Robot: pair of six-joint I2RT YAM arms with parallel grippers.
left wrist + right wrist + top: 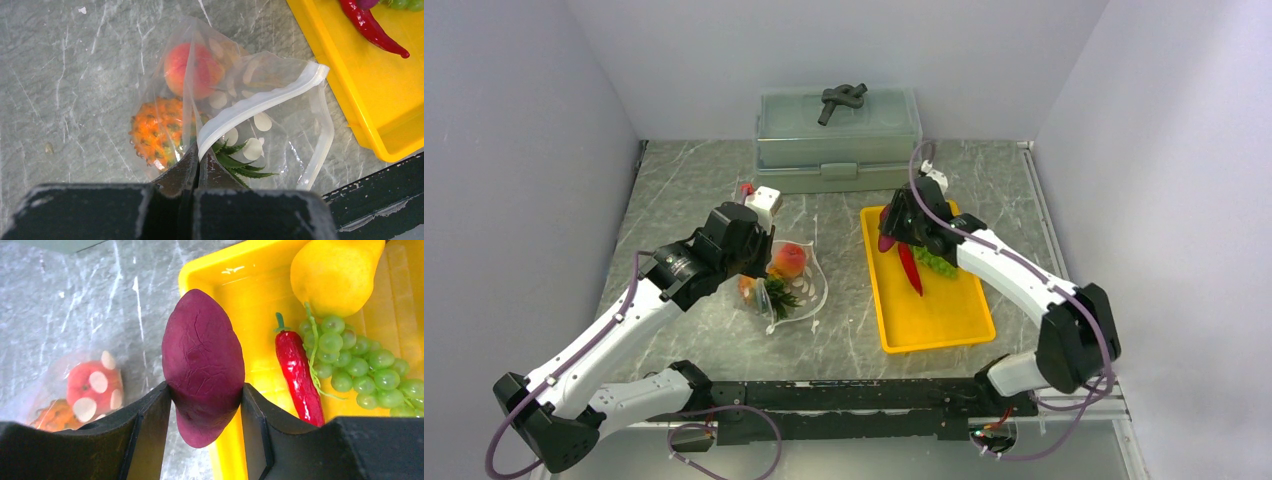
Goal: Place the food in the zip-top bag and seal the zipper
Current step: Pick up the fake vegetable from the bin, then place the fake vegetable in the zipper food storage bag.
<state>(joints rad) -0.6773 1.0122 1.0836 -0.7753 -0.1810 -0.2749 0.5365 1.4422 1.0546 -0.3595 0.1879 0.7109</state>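
A: How far along?
B: Peach (192,70) and pineapple (157,132) are inside the zip-top bag (295,135), left of the yellow tray (929,320); left gripper (198,152) pinches its open zipper (260,100); right gripper (202,405) clamps the sweet potato over the tray's edge.
A: Remaining?
B: Chili (297,375), grapes (370,370) and pear (332,272) lie in the tray; then sealing.

no readable text, no labels, no brands, no nos. or signs in any view

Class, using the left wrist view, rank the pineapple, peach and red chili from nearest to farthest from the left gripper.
1. Pineapple, bagged, beside the left gripper.
2. Peach, deeper in the bag.
3. Red chili, on the yellow tray.
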